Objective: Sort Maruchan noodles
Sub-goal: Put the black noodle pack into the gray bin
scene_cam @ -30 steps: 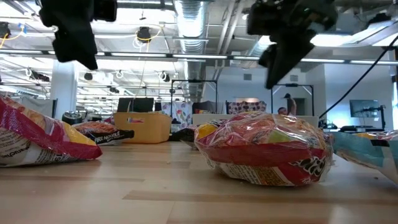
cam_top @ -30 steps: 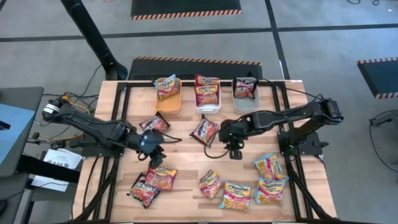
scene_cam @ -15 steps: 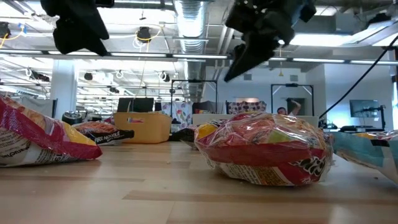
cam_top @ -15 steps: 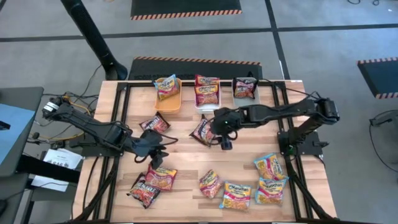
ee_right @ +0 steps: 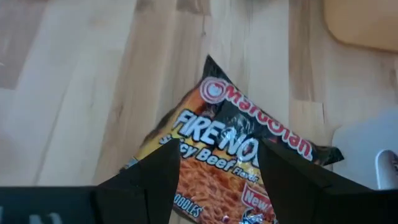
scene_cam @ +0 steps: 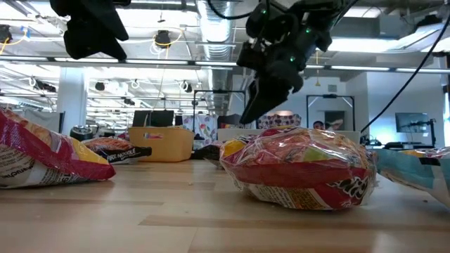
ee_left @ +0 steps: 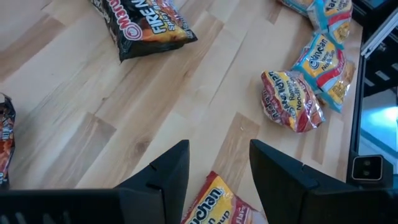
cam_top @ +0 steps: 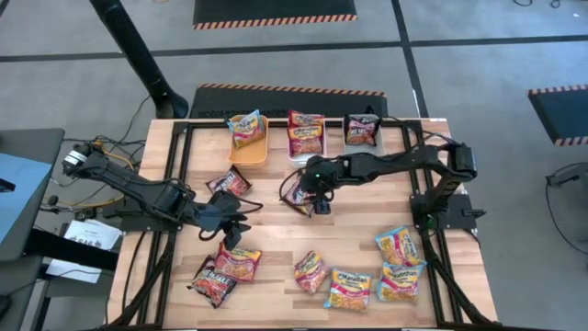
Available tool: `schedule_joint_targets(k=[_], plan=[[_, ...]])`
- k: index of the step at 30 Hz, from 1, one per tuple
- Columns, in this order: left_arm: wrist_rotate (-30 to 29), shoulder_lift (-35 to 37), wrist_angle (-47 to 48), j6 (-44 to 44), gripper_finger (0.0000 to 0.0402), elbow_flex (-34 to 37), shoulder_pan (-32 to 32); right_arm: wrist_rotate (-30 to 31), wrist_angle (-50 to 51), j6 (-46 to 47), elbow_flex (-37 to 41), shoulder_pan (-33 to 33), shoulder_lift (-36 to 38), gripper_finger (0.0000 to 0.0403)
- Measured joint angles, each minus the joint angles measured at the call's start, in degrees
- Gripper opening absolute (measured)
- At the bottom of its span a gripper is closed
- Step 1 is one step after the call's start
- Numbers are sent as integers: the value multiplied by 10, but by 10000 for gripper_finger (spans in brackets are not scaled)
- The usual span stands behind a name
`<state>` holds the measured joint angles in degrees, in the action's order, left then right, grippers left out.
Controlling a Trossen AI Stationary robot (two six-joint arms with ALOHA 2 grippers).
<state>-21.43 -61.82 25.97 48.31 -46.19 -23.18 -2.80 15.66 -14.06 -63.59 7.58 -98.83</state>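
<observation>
Maruchan noodle packets lie flat on the wooden table (cam_top: 276,230). A dark packet (ee_right: 233,155) sits mid-table; my right gripper (ee_right: 214,177) hangs open just above it, one finger over each side, and I see no touch. It appears in the high view as well, my right gripper (cam_top: 317,204) over the dark packet (cam_top: 296,191). My left gripper (cam_top: 230,235) hovers open over a red-orange packet (ee_left: 214,202) at the near left. Another dark packet (cam_top: 228,182) lies left of centre.
An orange bin (cam_top: 248,152), a white bin (cam_top: 306,156) and a grey bin (cam_top: 361,152) stand along the far edge, each with packets inside. More packets lie along the near edge: red ones (cam_top: 310,271) and yellow-blue ones (cam_top: 397,246). Black frame rails (cam_top: 179,184) border the table.
My right gripper has swung toward the table's left and sunk, coming from right of centre to stand over the dark packet in the middle. No packet has moved.
</observation>
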Motion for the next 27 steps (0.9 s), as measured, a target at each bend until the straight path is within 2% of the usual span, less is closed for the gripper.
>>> schedule_joint_targets(k=[11,17,21,27], plan=[[-5,0,0,-21,155,0,0,57,-3,3,-1,0,-60,240],[-18,0,1,-21,155,0,0,66,-4,52,-4,-1,-83,234],[-19,0,2,-33,155,0,0,64,2,84,-4,-5,-91,200],[-19,0,2,-36,155,0,0,48,14,115,-3,-8,-92,112]])
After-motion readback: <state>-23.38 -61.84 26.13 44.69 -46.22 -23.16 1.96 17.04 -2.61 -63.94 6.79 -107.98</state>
